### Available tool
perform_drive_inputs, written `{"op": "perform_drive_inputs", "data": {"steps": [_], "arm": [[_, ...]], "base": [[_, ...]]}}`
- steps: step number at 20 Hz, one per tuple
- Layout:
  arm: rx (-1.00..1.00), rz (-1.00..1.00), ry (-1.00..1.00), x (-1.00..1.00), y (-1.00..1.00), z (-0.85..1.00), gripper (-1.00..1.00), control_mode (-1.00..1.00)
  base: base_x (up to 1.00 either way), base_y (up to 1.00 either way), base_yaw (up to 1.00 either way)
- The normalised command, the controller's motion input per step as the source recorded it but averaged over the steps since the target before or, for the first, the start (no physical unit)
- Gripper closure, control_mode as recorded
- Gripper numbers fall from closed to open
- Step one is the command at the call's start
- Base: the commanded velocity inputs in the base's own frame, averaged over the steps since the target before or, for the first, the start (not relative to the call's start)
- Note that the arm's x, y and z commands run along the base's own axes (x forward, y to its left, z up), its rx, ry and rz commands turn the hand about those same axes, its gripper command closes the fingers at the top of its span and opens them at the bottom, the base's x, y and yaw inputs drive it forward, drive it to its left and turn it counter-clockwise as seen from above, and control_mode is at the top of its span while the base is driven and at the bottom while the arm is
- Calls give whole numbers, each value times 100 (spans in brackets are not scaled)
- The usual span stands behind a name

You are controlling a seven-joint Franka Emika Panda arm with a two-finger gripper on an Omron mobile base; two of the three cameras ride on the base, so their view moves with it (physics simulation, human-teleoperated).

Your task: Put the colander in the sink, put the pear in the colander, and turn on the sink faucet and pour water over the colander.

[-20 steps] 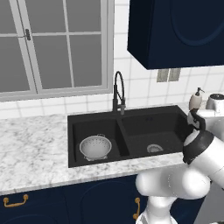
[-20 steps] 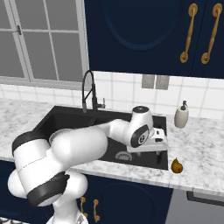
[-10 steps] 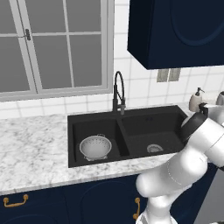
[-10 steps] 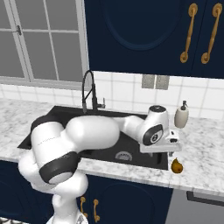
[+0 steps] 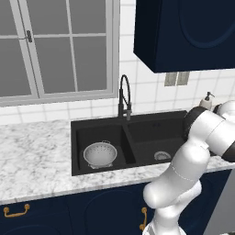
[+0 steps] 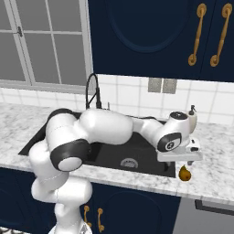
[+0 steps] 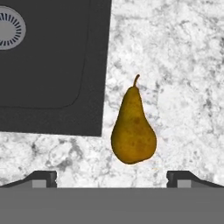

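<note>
hand view: brown-yellow pear (image 7: 133, 130), thin stem, on marbled counter (image 7: 183, 65)

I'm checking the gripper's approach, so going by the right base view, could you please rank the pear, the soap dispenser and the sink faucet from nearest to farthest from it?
1. The pear, on the counter just below the open gripper, right of the sink.
2. The soap dispenser, behind it by the wall.
3. The sink faucet, far off to the left behind the sink.
</note>
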Motion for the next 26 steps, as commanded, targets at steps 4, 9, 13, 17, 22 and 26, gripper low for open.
{"op": "perform_drive_inputs", "data": {"steps": [4,9,13,17,22,26], "arm": [[0,0,0,1,-10,-15,-100,-100],[0,0,0,4,-8,-33,-100,-100],[0,0,0,2,-10,-20,-100,-100],[0,0,0,3,-17,-15,-100,-100],[0,0,0,4,-6,-20,-100,-100],[0,0,0,3,0,-27,-100,-100]], "base": [[0,0,0],[0,0,0],[0,0,0],[0,0,0],[0,0,0],[0,0,0]]}}
